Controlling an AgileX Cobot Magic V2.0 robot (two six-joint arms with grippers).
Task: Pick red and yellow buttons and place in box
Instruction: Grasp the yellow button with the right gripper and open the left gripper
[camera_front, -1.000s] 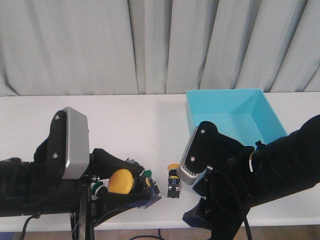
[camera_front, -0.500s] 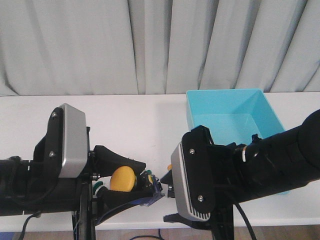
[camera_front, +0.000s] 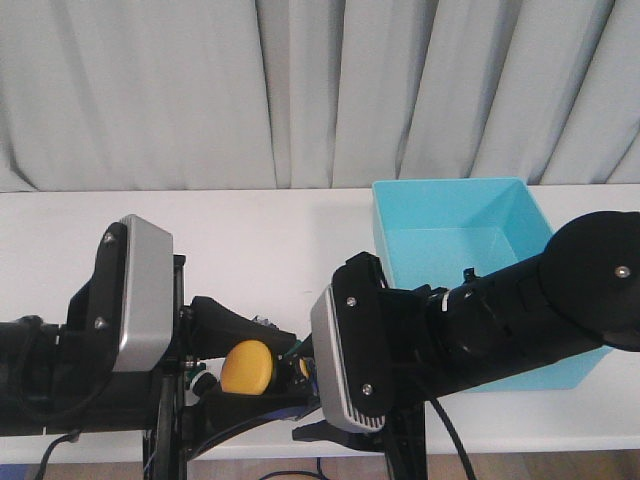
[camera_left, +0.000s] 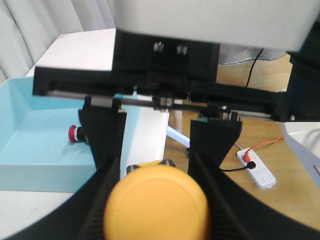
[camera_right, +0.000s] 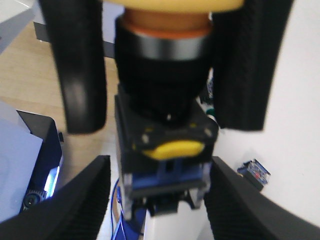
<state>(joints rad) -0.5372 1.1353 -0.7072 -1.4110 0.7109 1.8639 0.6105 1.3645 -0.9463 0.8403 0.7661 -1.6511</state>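
The large turquoise plastic box stands on the white table to the right; a small red-capped push button lies inside it. Near the front edge, left of the box, sits a yellow mushroom-capped push button

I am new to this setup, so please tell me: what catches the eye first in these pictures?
The large turquoise plastic box at the table's far right stands out. Near the front edge, the left claw holds a yellow mushroom-cap push button. The left wrist view shows a small red-capped button lying inside the box.
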